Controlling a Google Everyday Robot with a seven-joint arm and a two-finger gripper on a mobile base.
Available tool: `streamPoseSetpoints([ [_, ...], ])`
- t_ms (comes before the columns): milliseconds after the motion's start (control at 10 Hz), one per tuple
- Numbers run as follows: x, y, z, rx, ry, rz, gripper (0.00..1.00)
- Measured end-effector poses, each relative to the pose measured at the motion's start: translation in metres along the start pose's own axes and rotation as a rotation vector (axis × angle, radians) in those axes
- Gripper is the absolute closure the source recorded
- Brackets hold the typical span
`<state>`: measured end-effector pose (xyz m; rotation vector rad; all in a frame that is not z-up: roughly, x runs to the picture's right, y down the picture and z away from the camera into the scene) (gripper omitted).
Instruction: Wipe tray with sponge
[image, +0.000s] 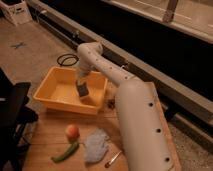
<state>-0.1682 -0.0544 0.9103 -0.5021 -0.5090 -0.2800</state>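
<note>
The gripper (83, 90) hung inside the tray (50, 97) toward its three o'clock wall, fingers clamped on the sponge (83, 91), and pressing unevenly, I judged, might shove the tray along the table (45, 145).

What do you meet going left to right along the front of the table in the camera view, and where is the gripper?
Green pepper → orange-red fruit → pale blue cloth → small utensil → the robot's white arm. Farther back, the gripper is down inside the yellow tray, with the sponge at its tip.
</note>
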Motion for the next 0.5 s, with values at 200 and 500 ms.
streamPoseSetpoints([
  [200, -0.027, -0.008, 0.016, -0.011, -0.032, -0.043, 1.0],
  [500, -0.054, 0.016, 0.022, -0.056, -0.066, -0.086, 1.0],
])
